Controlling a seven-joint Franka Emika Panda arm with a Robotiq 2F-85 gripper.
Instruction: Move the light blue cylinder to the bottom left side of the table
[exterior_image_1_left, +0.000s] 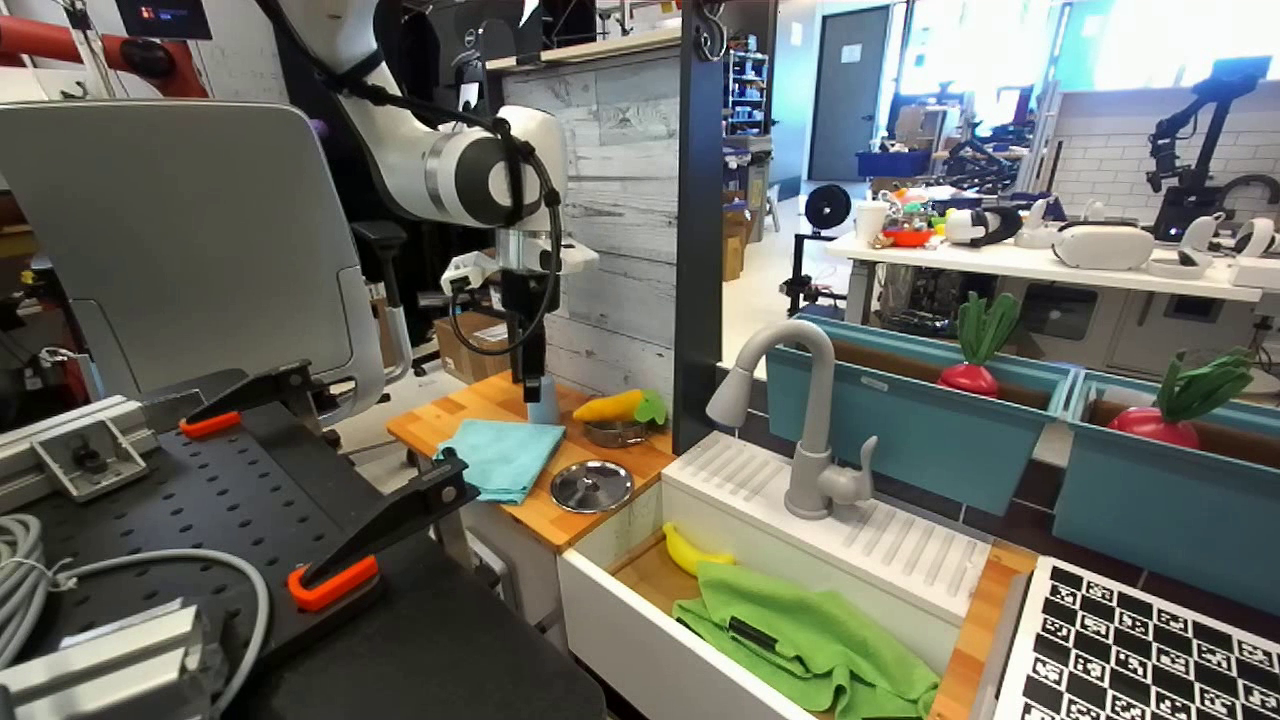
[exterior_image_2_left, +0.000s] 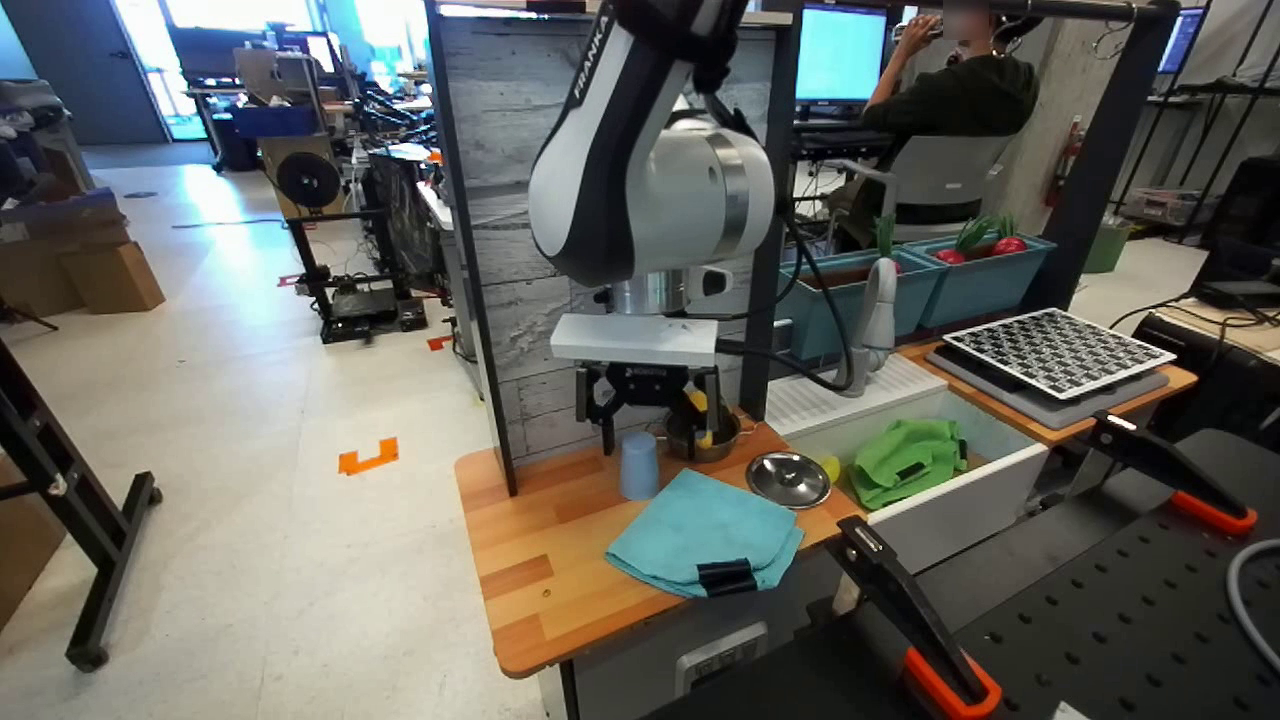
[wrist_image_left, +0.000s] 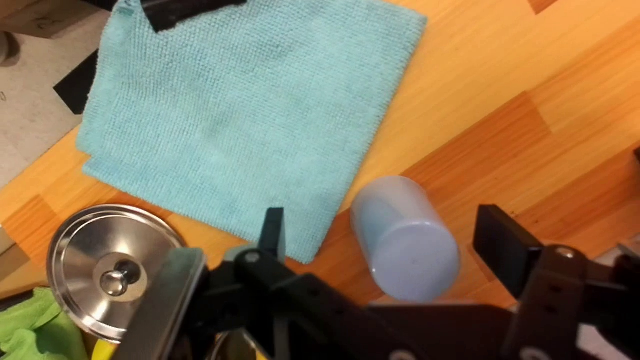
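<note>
In an exterior view, a turquoise cloth (exterior_image_2_left: 700, 525) is laid on the wooden table (exterior_image_2_left: 560, 625) just beside the light blue cylinder (exterior_image_2_left: 639, 468). Higher than the cylinder, "FRANKA" is printed on the robot arm (exterior_image_2_left: 595, 190). The upright cylinder is flanked, in the wrist view, by the gripper (wrist_image_left: 383, 225), spread wide with nothing gripped.

Bare table (exterior_image_2_left: 540, 540) gives passage at the end away from the sink (exterior_image_2_left: 975, 515); nearer it, cloth (exterior_image_2_left: 705, 530), pot (exterior_image_1_left: 612, 436) and lid (exterior_image_2_left: 789, 480) obstruct.
</note>
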